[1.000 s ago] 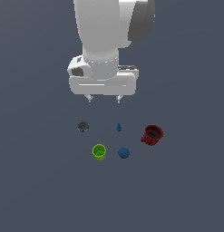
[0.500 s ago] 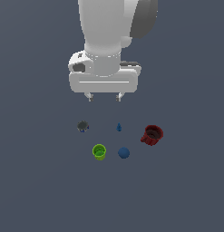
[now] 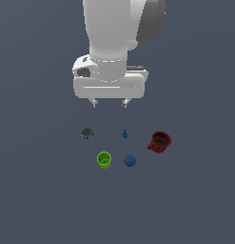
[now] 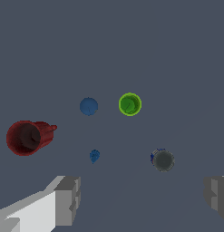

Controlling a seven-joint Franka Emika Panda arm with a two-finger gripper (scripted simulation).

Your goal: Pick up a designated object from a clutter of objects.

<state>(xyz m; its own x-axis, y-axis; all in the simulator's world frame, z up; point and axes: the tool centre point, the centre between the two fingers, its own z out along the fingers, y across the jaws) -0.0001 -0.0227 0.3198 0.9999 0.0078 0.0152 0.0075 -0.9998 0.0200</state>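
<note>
The designated object, a tiny blue piece (image 3: 124, 134) with a pointed top, stands on the grey floor amid the clutter; the wrist view shows it as a small blue blob (image 4: 94, 156). My gripper (image 3: 109, 103) hangs open well above the clutter, its fingertips over the gap between the dark grey lump (image 3: 86, 133) and the tiny blue piece. Nothing sits between the fingers (image 4: 68, 199). Around it are a red cup (image 3: 159, 142), a lime-green cup (image 3: 104, 159) and a blue ball (image 3: 130, 161).
The red cup (image 4: 26, 137) stands upright with its mouth showing. The lime-green cup (image 4: 129, 104) stands upright beside the blue ball (image 4: 89, 106). The dark grey lump (image 4: 163, 160) has a bit of blue at its edge. Plain grey floor surrounds everything.
The arm has shifted slightly toward the exterior view's right, and the gripper has stayed at about the same height. The objects have not moved.
</note>
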